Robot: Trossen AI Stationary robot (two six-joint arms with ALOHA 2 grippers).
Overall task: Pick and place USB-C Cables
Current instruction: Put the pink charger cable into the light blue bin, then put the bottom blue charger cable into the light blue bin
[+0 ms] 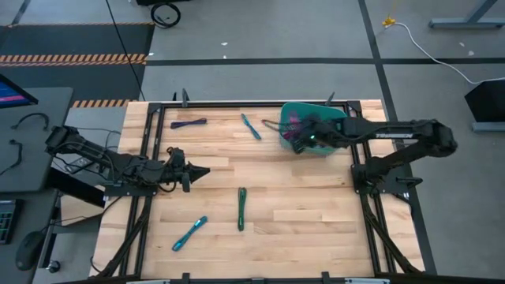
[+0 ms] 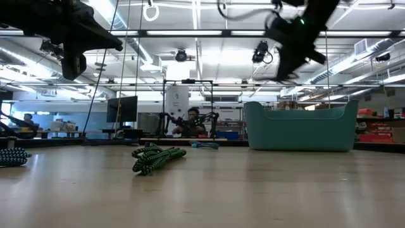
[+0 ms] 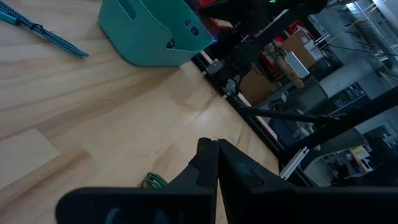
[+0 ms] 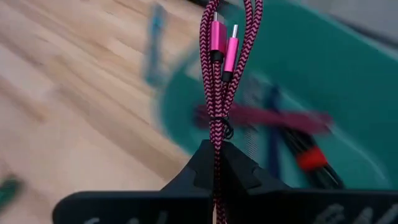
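over the teal bin [image 1: 338,110] at 1 o'clock on the tabletop, right end effector [image 4: 216,152] is clamped on a pink cable [image 4: 219,74]; release only once centred inside the rim.

The right arm reaches from the right edge of the high view toward the upper middle, its elbow folded at the far right and its forearm running leftward. Its right gripper [image 4: 214,155] has its jaws pressed together around a pink braided cable [image 4: 219,68]. The left arm stretches from the left edge toward the middle left of the high view, held low and level. Its left gripper [image 3: 216,154] has its jaws closed together, holding nothing.
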